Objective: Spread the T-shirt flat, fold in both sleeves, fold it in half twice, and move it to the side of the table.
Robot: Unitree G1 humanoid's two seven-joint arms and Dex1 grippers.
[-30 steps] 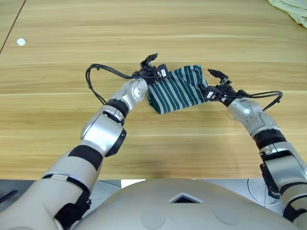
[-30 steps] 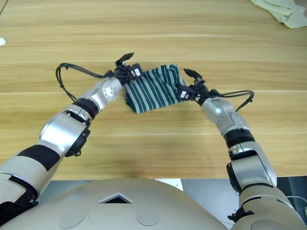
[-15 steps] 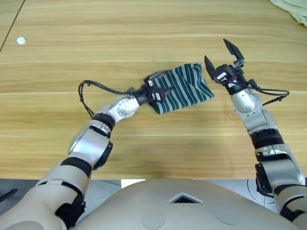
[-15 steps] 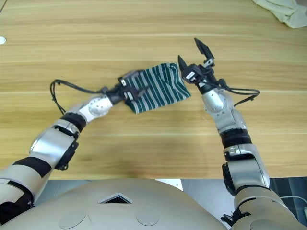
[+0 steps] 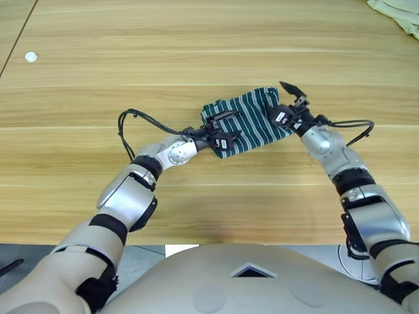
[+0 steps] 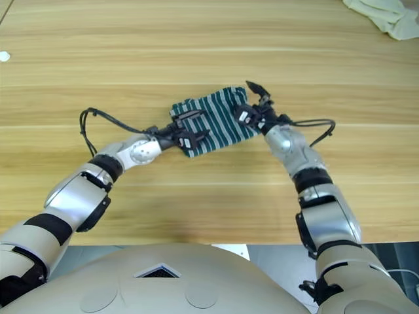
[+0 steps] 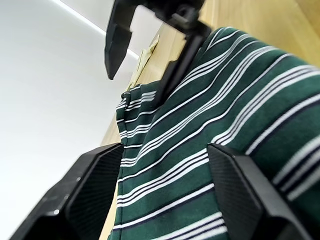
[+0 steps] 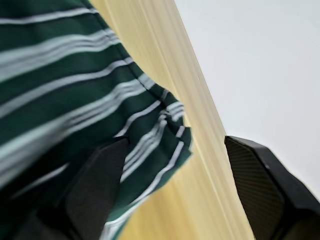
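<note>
Both arms have shifted in the last half second. The left claw [image 5: 232, 125] has edged slightly further onto the near-left corner of the T-shirt [image 5: 252, 118], and the right claw [image 5: 280, 101], which was raised clear of the cloth, has come down to its right edge.

Far left on the counter [image 5: 196, 39] sits a small white dot [image 5: 31, 57], well apart from the work. The left claw is spread, with both fingers over the top of the striped corner, and nothing is pinched yet. The T-shirt lies mid-counter as a compact green-and-white folded packet, so the folding looks done and the move to the side appears to be what remains. The right claw is also spread, its fingers straddling the right edge. A pale cloth [image 5: 398, 12] lies at the far right corner.

To do this step well, each claw should probably reach in far enough to catch every layer before it closes. The two should close together, so neither end drags. The packet should then be carried low and level, with the claws kept the same way apart, or the folds may slip open.
</note>
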